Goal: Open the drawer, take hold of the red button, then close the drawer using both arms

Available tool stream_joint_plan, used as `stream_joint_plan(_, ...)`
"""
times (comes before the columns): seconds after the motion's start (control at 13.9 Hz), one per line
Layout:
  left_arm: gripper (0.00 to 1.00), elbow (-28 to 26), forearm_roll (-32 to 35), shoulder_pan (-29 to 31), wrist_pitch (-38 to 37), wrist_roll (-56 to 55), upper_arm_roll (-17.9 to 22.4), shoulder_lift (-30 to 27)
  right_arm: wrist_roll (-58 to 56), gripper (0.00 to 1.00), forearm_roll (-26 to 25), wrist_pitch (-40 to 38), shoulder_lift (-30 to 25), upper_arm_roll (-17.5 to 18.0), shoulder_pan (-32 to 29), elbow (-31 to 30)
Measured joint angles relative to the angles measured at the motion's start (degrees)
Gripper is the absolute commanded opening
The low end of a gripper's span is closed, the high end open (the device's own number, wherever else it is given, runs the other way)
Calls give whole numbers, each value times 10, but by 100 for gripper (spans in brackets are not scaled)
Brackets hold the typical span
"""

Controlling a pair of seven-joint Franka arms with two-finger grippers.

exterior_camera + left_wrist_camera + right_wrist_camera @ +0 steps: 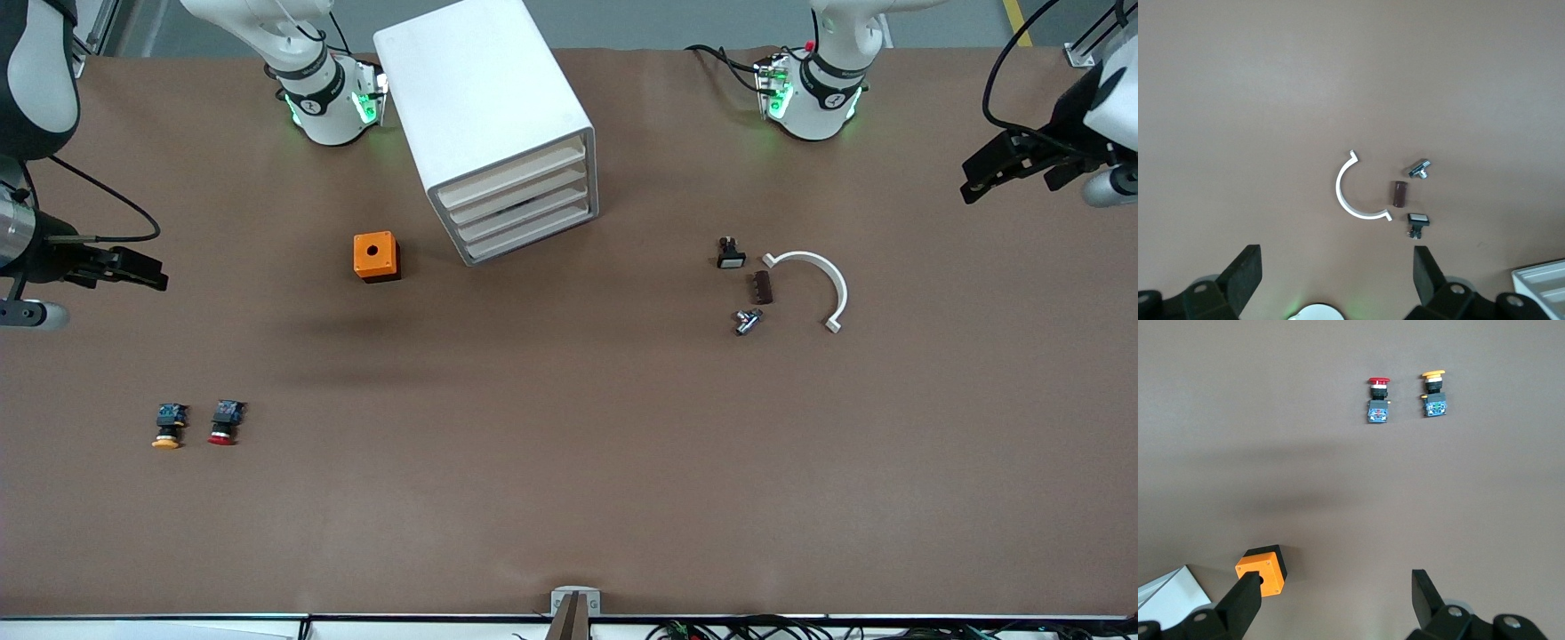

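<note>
The white cabinet (484, 98) stands at the table's back middle. Its four cream-fronted drawers (520, 209) are all shut. The red-capped button (224, 423) lies on the table toward the right arm's end, near the front camera, beside a yellow-capped one (167, 427). Both show in the right wrist view, red (1379, 401) and yellow (1433, 393). My right gripper (147, 269) hangs open and empty above the table's right-arm end; in its own view (1336, 600) the jaws stand wide apart. My left gripper (978, 178) hangs open and empty above the left-arm end, its jaws (1336, 277) wide apart.
An orange box with a round hole (376, 256) sits beside the cabinet. Toward the left arm's end lie a white curved piece (837, 276), a brown block (763, 287), a black switch (731, 254) and a small metal part (747, 320).
</note>
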Motion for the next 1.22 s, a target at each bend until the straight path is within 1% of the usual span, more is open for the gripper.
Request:
stream_joint_plan(0.5,100,-23,5,2,3,0,-2,-9,0,100,-1,0,0,-3,-2,8)
stream_joint_plan(0.86,100,-33,5,2,11,0,-2,-9,0,100,-2,-49,0,-4,-3,72)
stream_joint_plan(1.22,100,-35,5,2,15,0,-2,-9,4,100,-2,-71,0,-4,-4,89)
